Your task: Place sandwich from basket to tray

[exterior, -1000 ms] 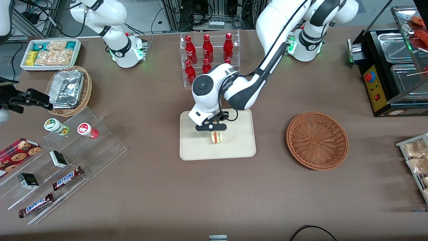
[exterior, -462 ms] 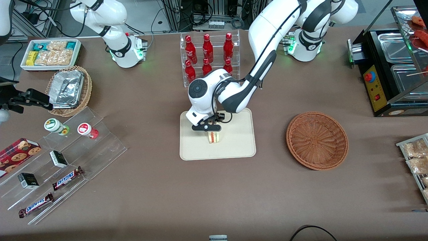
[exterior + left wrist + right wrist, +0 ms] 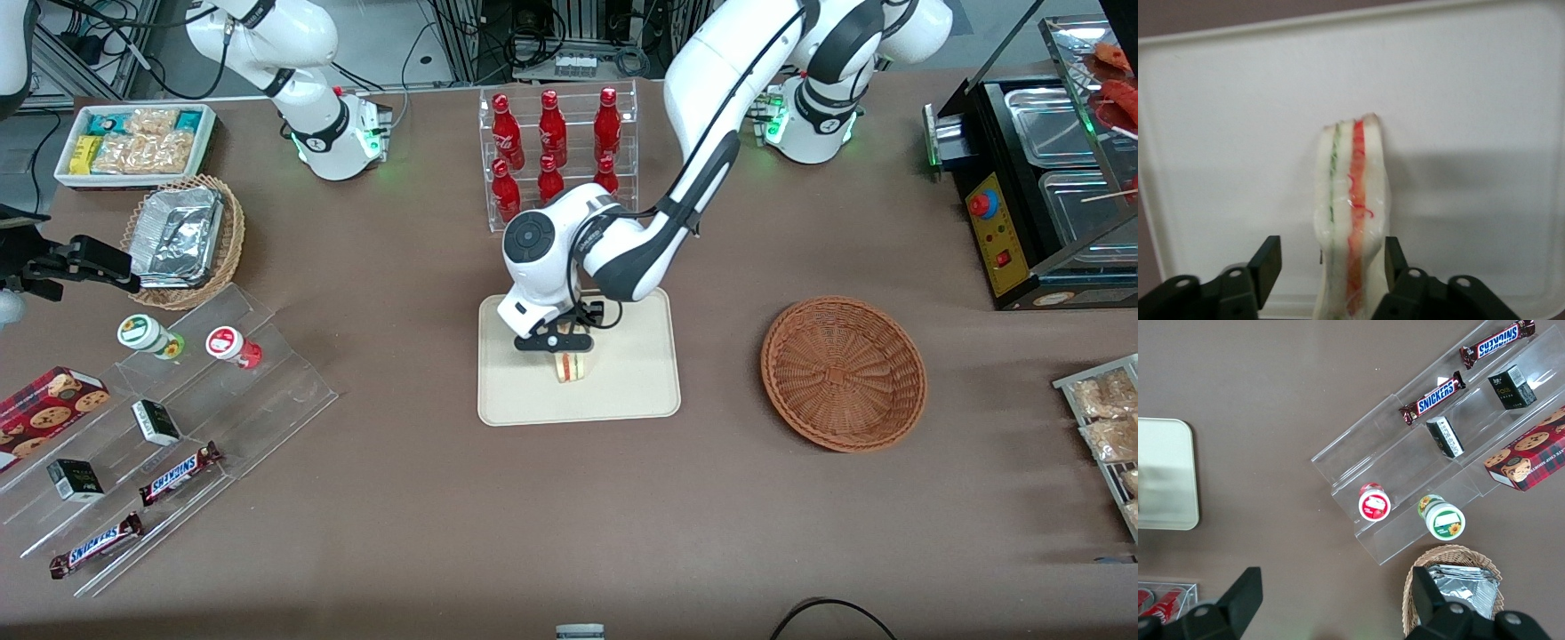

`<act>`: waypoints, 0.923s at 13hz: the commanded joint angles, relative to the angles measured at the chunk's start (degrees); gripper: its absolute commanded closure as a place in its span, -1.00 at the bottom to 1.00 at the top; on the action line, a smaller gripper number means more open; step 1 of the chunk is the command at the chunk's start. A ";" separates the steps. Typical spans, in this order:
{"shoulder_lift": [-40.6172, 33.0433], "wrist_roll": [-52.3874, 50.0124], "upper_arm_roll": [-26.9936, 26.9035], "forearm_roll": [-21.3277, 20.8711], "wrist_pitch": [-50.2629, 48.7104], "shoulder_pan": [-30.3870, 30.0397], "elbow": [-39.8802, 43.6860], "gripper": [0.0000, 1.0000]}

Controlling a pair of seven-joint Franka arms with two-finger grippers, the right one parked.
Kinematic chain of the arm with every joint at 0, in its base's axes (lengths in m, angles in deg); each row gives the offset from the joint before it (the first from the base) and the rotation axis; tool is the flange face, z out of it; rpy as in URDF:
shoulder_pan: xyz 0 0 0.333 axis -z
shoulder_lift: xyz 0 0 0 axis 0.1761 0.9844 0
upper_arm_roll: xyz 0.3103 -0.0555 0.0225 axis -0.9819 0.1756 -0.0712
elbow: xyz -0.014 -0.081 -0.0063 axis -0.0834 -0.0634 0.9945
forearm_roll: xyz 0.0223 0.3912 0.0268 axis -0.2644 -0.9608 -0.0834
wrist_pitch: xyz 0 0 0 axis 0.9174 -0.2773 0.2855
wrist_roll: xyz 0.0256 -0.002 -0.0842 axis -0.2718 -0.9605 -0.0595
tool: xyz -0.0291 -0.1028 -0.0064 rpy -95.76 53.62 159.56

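**Sandwich resting on the tray, fingers spread to either side**

The sandwich (image 3: pixel 570 366) stands on its edge near the middle of the cream tray (image 3: pixel 640 396), its red and green filling lines facing the front camera. The end effector (image 3: pixel 556 342) hangs just above it, at the sandwich's end farther from the front camera. In the wrist view its two fingers (image 3: pixel 1269 261) stand apart, one on each side of the sandwich (image 3: pixel 1351 213), with a clear gap on the green-filling side. The woven wicker basket (image 3: pixel 843 372) sits on the brown desk (image 3: pixel 444 516) well apart from the tray, toward the working arm's end.
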 commanded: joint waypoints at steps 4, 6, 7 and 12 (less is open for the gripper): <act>-16.82 -3.27 -0.06 0.42 -15.23 -8.90 -1.20 -0.99; -20.60 -3.10 -0.06 0.42 -19.28 -12.67 -1.29 -0.99; -21.84 -3.01 -0.06 0.42 -20.77 -14.52 -1.38 -0.99; -28.86 7.85 0.03 2.26 -25.71 -25.59 -4.44 -0.99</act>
